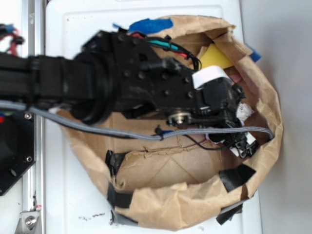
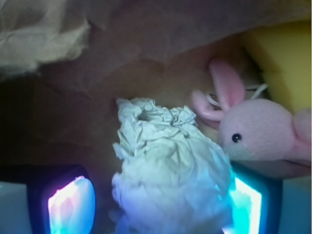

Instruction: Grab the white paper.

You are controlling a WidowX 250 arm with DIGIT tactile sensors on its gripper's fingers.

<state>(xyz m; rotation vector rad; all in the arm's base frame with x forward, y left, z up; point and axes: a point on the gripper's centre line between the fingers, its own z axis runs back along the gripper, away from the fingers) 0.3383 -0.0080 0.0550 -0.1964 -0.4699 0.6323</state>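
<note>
The white paper is a wrinkly off-white wad lying on the brown bag floor. In the wrist view it fills the space between my fingers. My gripper is open around it. The right pad touches the wad, and the left pad stands apart from it with a dark gap. In the exterior view my gripper is deep in the bag at the right, and only a scrap of the paper shows past the arm.
A pink plush bunny lies right against the paper's right side. A yellow sponge wedge sits behind it, also showing in the exterior view. The crumpled brown paper bag wall rings everything, patched with black tape.
</note>
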